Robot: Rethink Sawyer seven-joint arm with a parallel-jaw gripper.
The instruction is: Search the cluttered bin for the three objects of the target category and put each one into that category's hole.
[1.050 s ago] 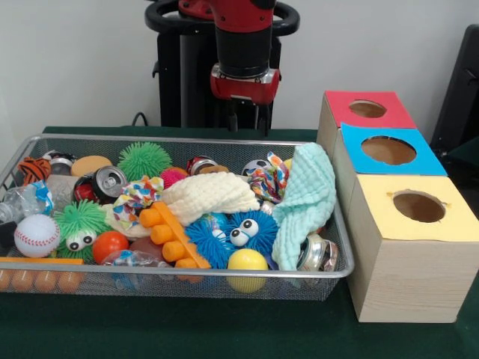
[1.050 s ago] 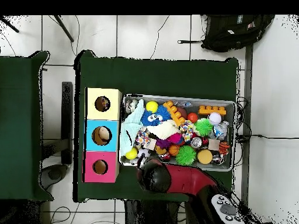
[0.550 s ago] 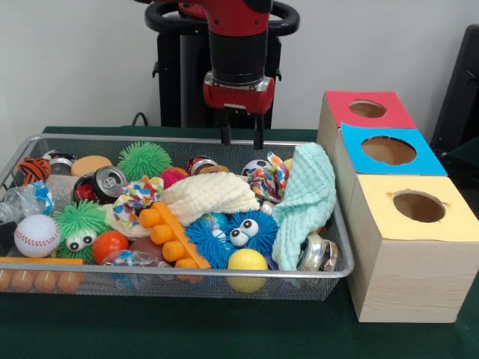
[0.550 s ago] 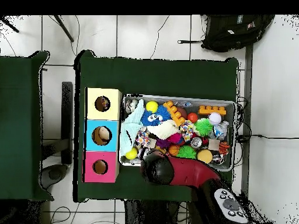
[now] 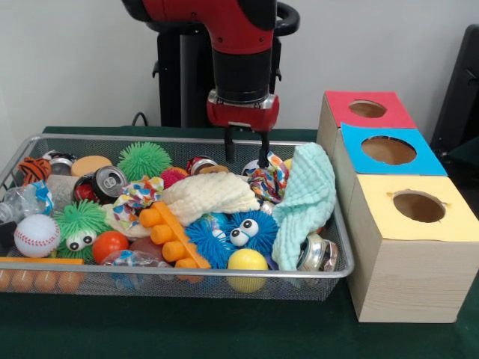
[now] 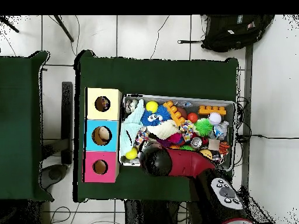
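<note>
From the front, the gripper (image 5: 246, 149) is showing two dark fingers spread apart with nothing between them, hanging just above the multicoloured rope toy (image 5: 267, 179) at the wire bin's (image 5: 179, 275) far side. Overhead, the red arm (image 6: 181, 164) is hiding the gripper entirely, reaching over the bin's edge nearest the base. The three-holed box (image 5: 408, 224) is standing just beside the bin

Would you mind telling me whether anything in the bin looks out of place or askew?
The mint green cloth is draped over the wire bin's right rim beside the boxes, and a crushed can lies under it.
</note>
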